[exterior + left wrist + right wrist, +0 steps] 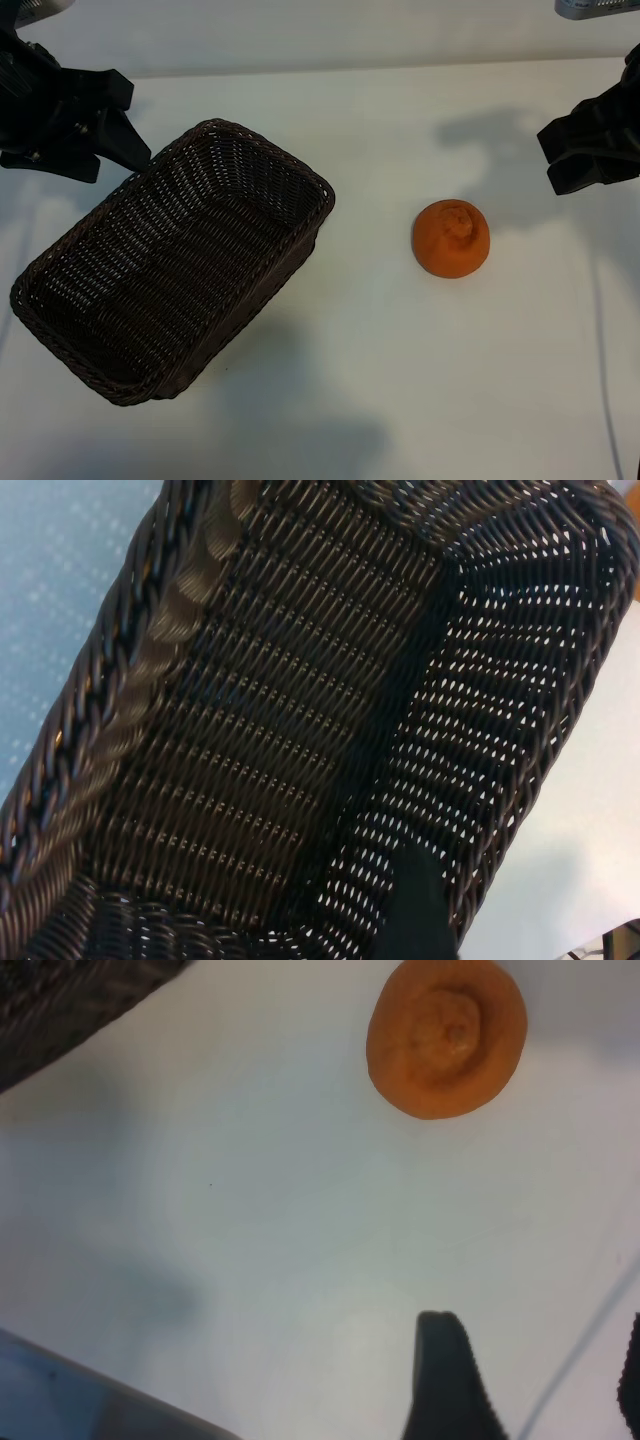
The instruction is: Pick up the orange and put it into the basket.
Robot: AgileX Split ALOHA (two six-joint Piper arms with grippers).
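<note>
The orange [451, 238] sits on the desk [400, 380], well apart from the basket [60, 300]. Right gripper [590, 150] hovers beyond it, jaws apart to grasp; left gripper [90, 125], apart, hangs by the basket's far rim.

Robotics lab test bench: plain white worktop [380, 400], two black robot arms at far corners, lone wicker basket [70, 300] and orange [451, 238] as props.

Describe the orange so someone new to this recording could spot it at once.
Start at the white table and find the dark wicker basket on its left side. To the basket's right, apart from it, sits the orange: small, round and matte, the only brightly coloured thing there, with a puckered stem end facing up.
</note>
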